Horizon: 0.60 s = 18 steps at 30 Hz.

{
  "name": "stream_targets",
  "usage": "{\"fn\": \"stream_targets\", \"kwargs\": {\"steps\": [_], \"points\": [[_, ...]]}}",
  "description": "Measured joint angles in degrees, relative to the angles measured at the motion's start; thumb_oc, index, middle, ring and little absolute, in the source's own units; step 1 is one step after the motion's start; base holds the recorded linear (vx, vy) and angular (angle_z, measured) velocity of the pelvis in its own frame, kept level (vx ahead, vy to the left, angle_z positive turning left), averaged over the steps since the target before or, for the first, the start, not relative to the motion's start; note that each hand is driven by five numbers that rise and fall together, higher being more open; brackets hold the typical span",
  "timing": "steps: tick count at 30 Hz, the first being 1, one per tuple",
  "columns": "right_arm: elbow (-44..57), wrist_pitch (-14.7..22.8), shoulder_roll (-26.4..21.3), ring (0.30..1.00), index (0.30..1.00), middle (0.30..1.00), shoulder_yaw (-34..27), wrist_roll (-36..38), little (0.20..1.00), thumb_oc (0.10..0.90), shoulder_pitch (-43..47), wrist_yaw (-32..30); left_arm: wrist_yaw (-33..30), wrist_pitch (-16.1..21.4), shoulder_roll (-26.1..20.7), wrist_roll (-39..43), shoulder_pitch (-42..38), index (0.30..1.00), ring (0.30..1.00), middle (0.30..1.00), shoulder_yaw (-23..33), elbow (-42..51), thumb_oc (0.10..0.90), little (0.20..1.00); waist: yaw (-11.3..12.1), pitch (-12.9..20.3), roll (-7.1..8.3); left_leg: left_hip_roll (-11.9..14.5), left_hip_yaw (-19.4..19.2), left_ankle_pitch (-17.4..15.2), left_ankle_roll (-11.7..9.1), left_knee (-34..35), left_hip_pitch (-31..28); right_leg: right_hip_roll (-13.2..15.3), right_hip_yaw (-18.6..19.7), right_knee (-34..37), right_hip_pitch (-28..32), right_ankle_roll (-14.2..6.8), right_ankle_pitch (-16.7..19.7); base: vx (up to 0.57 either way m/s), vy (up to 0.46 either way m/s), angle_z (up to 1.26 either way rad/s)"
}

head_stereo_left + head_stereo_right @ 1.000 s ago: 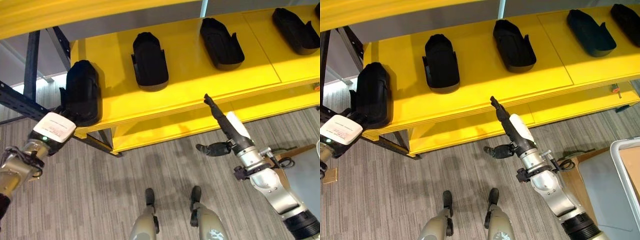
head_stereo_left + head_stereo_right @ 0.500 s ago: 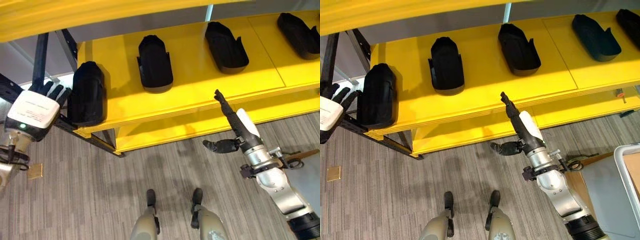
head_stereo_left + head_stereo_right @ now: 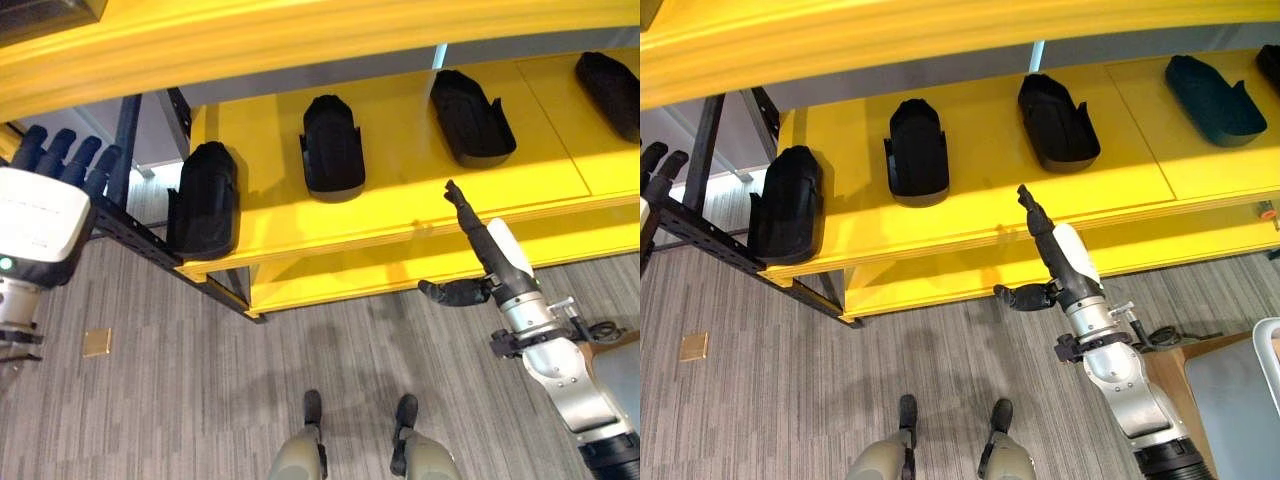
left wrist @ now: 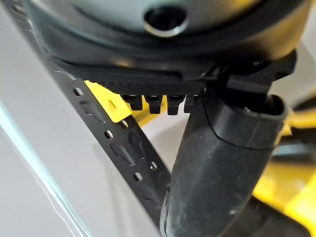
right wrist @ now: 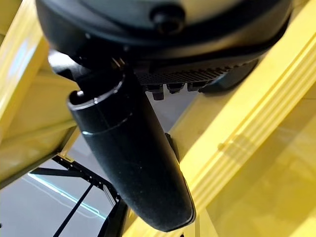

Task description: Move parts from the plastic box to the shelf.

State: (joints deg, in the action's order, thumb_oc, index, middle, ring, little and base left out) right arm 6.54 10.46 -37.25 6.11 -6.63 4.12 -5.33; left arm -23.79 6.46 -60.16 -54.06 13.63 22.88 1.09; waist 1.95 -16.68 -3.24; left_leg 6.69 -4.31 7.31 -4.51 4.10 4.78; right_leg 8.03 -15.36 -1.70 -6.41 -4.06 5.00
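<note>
Fingers (image 3: 60, 160) of the left hand (image 3: 40, 215) straight, empty, beside the shelf (image 3: 400, 200) end; right hand (image 3: 478, 255) fingers straight.

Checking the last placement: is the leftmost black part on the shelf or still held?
On the shelf: the leftmost part rests at its end, both hands apart from it.

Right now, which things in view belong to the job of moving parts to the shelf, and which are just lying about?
Job:
- yellow shelf
- black parts on it, such as the leftmost part
- left hand, open
- right hand, open

Lying about:
- small tan square on the floor
</note>
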Motion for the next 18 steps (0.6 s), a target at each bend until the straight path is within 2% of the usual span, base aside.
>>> {"fn": "stream_targets", "kwargs": {"steps": [4, 7, 13, 18], "points": [[-0.09, -0.83, 0.93, 1.000, 1.000, 1.000, -0.21, 0.10, 1.000, 0.900, -0.82, 0.87, 1.75, 2.07, 6.65, 3.59, 0.89, 1.000, 1.000, 1.000, -0.46, 4.38, 0.900, 1.000, -0.04, 1.21, 0.52, 0.03, 0.53, 0.00, -0.01, 0.21, -0.59, -0.10, -0.69, 0.68, 1.14, -0.03, -0.02, 0.00, 0.005, 0.05], [-0.08, -0.96, 1.57, 1.000, 1.000, 1.000, -0.19, 0.14, 1.000, 0.900, -0.93, 1.40, 1.98, 2.82, 13.74, 7.81, 0.84, 1.000, 1.000, 1.000, -0.51, 7.64, 0.900, 1.000, -0.03, 1.35, 0.72, 0.03, 0.82, -0.08, -0.07, 0.25, -1.03, -0.12, -0.98, 0.89, 1.85, -0.09, -0.07, -0.01, 0.008, 0.08], [-0.11, -1.05, 2.18, 1.000, 1.000, 1.000, -0.07, 0.18, 1.000, 0.900, -0.92, 2.22, 4.20, 3.89, 18.40, 13.37, 1.17, 1.000, 1.000, 1.000, -2.04, 10.13, 0.900, 1.000, 0.31, 2.57, 2.27, 0.11, 1.60, -0.19, -0.08, 0.31, -0.74, -0.25, -1.75, 1.14, 2.13, -0.06, -0.09, 0.00, -0.001, 0.06], [-0.11, -1.05, 3.27, 1.000, 1.000, 1.000, 0.59, 0.21, 1.000, 0.900, -0.90, 2.23, 4.58, 5.15, 19.77, 13.55, 1.21, 1.000, 1.000, 1.000, -7.76, 12.31, 0.900, 1.000, 1.34, 3.28, 3.28, 0.03, 2.13, -0.18, -0.11, 0.30, -0.84, -0.25, -2.40, 1.57, 2.83, -0.09, -0.10, 0.00, -0.009, 0.06]]}}
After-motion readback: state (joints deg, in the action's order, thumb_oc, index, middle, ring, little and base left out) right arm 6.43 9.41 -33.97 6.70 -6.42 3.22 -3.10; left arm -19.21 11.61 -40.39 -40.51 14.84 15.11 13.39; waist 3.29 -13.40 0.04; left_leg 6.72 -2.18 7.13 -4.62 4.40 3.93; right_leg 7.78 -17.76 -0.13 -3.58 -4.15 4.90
